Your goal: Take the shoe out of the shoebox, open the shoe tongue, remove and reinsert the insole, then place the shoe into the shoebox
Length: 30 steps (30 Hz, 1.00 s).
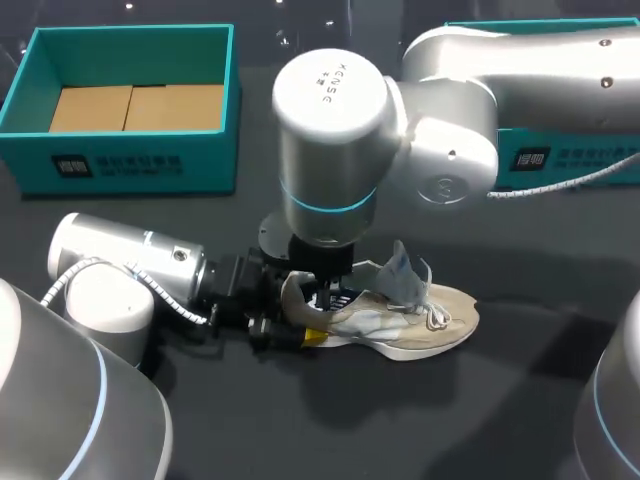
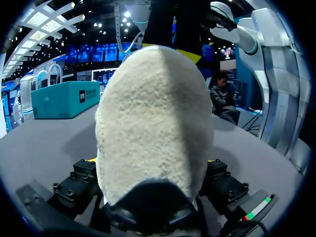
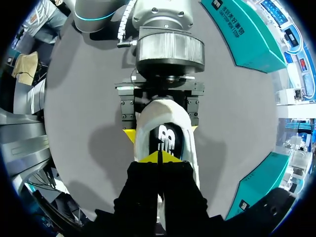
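A beige and white shoe [image 1: 415,325] stands on the dark table, heel to the left, its tongue [image 1: 400,265] pulled up. My left gripper [image 1: 295,312] comes in low from the left, its fingers set wide and pressed on both sides of the heel. That woolly heel [image 2: 153,123] fills the left wrist view. From above, my right gripper [image 3: 160,158] is shut, with its yellow tips together inside the shoe on the dark insole [image 3: 169,138]. Whether it pinches the insole is hidden. The teal shoebox [image 1: 130,160] stands open at the back left.
A second teal box part [image 1: 570,155] lies at the back right, partly behind my right arm. Dark table surface [image 1: 400,420] stretches in front of the shoe.
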### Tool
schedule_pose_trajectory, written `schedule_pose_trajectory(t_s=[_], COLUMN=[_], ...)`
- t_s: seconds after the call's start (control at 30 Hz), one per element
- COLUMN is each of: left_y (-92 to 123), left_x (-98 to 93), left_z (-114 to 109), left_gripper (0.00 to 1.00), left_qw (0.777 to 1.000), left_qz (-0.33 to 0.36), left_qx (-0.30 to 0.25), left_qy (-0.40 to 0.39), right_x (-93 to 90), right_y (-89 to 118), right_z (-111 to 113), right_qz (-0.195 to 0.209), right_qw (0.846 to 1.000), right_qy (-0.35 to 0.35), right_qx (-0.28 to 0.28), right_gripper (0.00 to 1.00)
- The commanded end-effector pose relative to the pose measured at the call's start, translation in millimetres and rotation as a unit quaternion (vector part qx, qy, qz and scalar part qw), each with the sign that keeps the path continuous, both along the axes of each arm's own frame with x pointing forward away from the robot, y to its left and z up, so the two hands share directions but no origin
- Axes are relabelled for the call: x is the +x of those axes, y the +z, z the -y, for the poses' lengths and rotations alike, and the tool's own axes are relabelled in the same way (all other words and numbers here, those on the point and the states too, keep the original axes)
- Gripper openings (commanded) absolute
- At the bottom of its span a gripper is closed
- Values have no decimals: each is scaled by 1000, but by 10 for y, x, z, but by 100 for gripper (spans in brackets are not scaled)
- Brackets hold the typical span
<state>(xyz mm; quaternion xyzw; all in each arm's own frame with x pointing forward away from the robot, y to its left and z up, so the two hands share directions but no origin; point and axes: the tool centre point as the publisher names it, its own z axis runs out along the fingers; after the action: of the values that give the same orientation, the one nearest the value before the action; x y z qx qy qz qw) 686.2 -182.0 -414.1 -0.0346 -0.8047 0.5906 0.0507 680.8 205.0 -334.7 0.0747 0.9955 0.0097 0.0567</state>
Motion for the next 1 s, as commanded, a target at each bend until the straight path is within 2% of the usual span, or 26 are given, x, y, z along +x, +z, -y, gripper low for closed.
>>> schedule_pose_trajectory(t_s=[0.03,0.43,0.73,0.77,0.8,0.83,1.0], left_y=[5,5,5,5,5,5,5], left_x=[-7,-7,-7,-7,-7,-7,-7], left_z=[-5,-5,-5,-5,-5,-5,-5], left_gripper=[0,0,0,0,0,0,0], left_qw=[1000,1000,1000,1000,1000,1000,1000], left_qz=[0,0,0,0,0,0,0], left_qx=[0,0,0,0,0,0,0], left_qy=[0,0,0,0,0,0,0], right_x=[35,140,163,165,194,220,246], right_y=[-172,-374,-409,-405,-409,-417,-439], right_z=[103,204,385,401,406,402,436], right_qz=[-2,5,10,11,12,12,14], right_qw=[1000,1000,999,999,999,999,998], right_qy=[2,-14,-42,-45,-48,-50,-62], right_qx=[26,24,14,14,11,11,11], right_gripper=[0,0,0,4,20,29,35])
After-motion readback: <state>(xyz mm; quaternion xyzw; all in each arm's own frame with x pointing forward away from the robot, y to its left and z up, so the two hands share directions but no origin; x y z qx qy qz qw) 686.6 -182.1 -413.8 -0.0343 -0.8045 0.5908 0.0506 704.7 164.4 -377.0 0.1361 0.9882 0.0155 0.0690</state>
